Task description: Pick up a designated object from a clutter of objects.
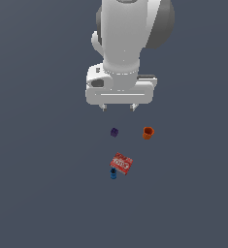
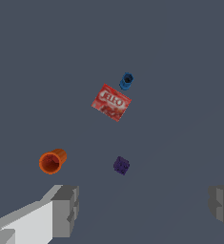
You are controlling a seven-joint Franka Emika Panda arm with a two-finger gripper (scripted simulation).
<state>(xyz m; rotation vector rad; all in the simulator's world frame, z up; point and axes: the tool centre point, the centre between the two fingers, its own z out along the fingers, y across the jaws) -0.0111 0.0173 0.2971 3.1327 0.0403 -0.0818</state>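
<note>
The designated object, a small orange tapered cup [image 1: 148,132] [image 2: 52,161], stands on the grey floor at the exterior view's right of the clutter. A tiny purple cube [image 1: 114,131] [image 2: 121,165] sits a short way from it. Nearer the camera in the exterior view lie a red flat box with white markings [image 1: 121,163] [image 2: 111,102] and, touching its edge, a tiny blue cylinder [image 1: 113,174] [image 2: 126,81]. My gripper [image 1: 118,107] [image 2: 144,209] hangs open above the floor, behind the cube and cup, with nothing between its fingers [image 2: 66,209].
The grey floor [image 1: 38,193] spreads flat in every direction around the four items. The white arm [image 1: 127,34] rises above the gripper at the top of the exterior view.
</note>
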